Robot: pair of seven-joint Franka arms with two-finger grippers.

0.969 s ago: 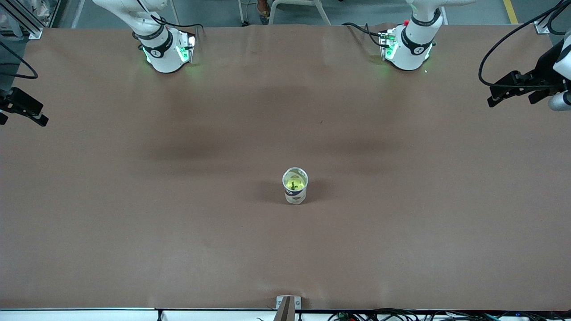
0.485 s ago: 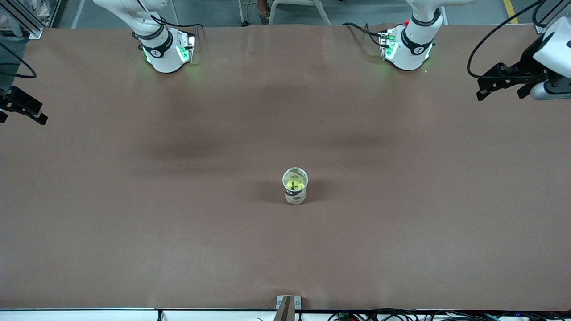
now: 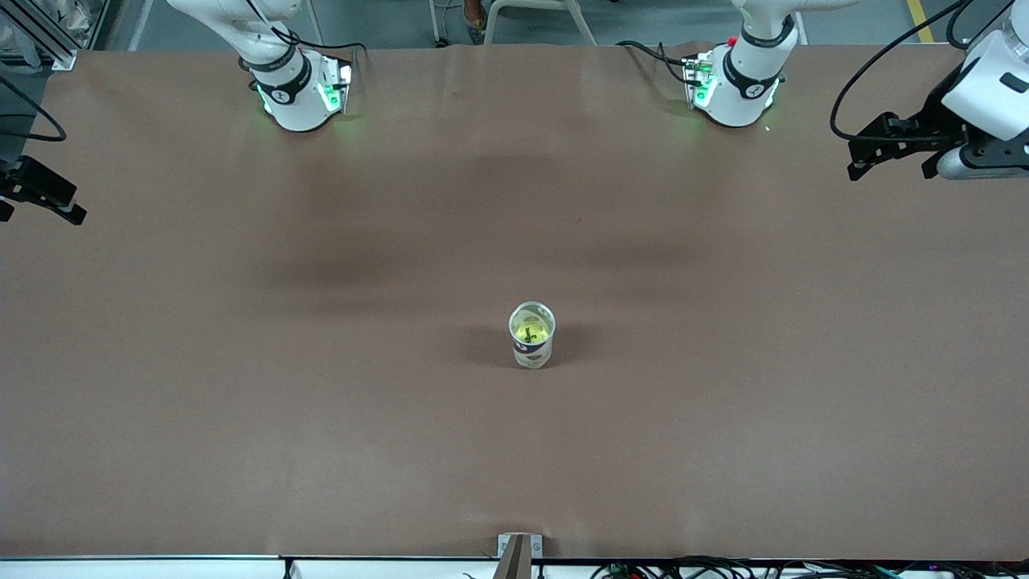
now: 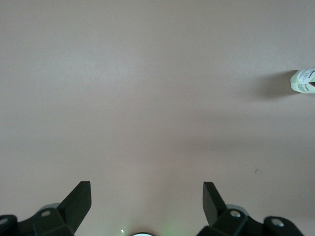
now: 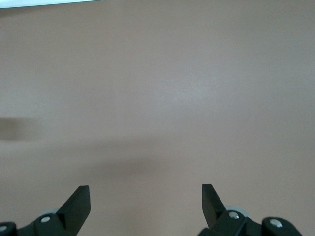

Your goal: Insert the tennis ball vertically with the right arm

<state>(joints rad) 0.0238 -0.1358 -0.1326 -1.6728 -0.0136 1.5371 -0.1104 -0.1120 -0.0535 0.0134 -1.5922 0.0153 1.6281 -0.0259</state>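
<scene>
Tennis ball [image 3: 534, 328] in can [image 3: 532, 347], right gripper [image 5: 145, 196] apart.

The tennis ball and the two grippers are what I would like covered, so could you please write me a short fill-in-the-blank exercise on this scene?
1. The tennis ball sits inside an upright clear ____ in the middle of the table.
2. The left gripper holds nothing, and its fingers are ____.
3. The right gripper hangs over bare table, gripping ____.
4. The tube shows in the ____ wrist view, at the picture's edge.

Missing words: tube; open; nothing; left
</scene>
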